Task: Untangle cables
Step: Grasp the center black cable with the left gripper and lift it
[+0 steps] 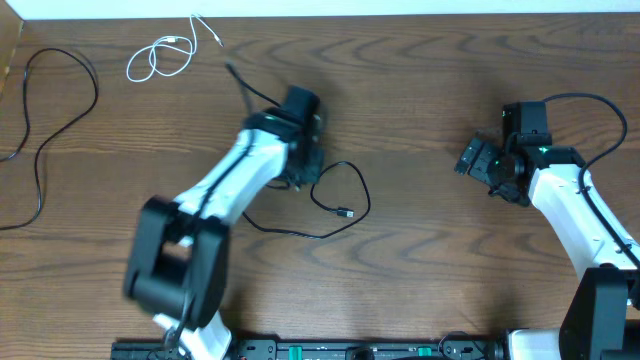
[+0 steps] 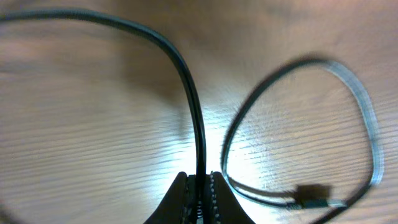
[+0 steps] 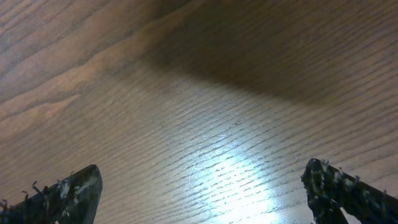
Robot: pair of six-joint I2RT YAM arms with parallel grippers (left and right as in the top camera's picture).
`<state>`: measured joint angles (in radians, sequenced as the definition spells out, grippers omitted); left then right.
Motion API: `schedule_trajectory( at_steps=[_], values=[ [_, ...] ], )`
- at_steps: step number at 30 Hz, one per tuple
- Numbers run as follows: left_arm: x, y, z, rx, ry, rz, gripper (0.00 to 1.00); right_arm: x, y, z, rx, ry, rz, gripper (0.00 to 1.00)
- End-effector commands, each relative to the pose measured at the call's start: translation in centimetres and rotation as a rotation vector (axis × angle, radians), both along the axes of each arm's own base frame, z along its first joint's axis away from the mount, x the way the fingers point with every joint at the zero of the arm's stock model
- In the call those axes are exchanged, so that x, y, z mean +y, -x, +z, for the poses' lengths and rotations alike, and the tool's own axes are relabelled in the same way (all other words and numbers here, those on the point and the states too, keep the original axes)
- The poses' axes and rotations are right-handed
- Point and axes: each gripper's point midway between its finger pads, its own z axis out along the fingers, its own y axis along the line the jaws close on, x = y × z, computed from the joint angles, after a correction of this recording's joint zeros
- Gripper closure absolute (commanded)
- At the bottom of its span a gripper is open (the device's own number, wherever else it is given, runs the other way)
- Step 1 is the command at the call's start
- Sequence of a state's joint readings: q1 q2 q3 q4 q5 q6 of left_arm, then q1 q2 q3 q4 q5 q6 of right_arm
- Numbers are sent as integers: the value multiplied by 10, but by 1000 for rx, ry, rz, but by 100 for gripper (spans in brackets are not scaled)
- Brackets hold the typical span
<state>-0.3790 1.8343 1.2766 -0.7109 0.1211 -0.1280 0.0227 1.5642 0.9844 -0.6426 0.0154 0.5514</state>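
Observation:
A short white cable (image 1: pixel 160 55) lies coiled at the far left of the table. One long black cable (image 1: pixel 45 130) loops along the left edge. The other black cable (image 1: pixel 345 195) curls mid-table, its plug (image 1: pixel 346 213) at the loop's end. My left gripper (image 1: pixel 298 175) is shut on this black cable; in the left wrist view the cord (image 2: pixel 193 112) runs up from between the closed jaws (image 2: pixel 200 186), with the loop and plug (image 2: pixel 314 194) to the right. My right gripper (image 1: pixel 470 160) is open and empty above bare wood (image 3: pixel 199 143).
The wooden table (image 1: pixel 430 260) fills the view. A pale wall strip (image 1: pixel 400 8) runs along the far edge. Thick black arm wires (image 1: pixel 600 110) arc by the right arm. A black rail (image 1: pixel 350 350) lies at the front edge.

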Motion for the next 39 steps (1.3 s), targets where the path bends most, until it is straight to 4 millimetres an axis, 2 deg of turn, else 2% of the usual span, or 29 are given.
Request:
schedule_trajectory(
  at_steps=[1,6,10,18,25,28,29,30,31,32,36,39],
  values=[
    [24,-13,44,-111,35,85,93,-3,1,-2,7,13,0,1],
    [43,-19,72,-169,92,142,92,-3,1,-2,7,13,0,1],
    [24,-6,68,-102,176,101,93,-3,1,-2,7,13,0,1],
    [-9,39,19,65,141,-7,93,-3,1,-2,7,13,0,1],
    [-12,60,-15,195,89,-28,92,-3,1,-2,7,13,0,1],
    [-12,62,-18,209,84,-28,83,-3,1,-2,7,13,0,1],
    [-12,63,-18,213,86,-28,77,-3,1,-2,7,13,0,1],
    [-12,63,-18,213,86,-28,62,-3,1,-2,7,13,0,1],
    [-12,63,-18,216,85,-28,43,-3,1,-2,7,13,0,1],
    [-11,63,-18,216,84,-28,34,-3,1,-2,7,13,0,1],
    [-13,60,-18,203,88,-29,33,-3,1,-2,7,13,0,1],
    [-16,50,-17,158,99,-32,33,-3,1,-2,7,13,0,1]
  ],
)
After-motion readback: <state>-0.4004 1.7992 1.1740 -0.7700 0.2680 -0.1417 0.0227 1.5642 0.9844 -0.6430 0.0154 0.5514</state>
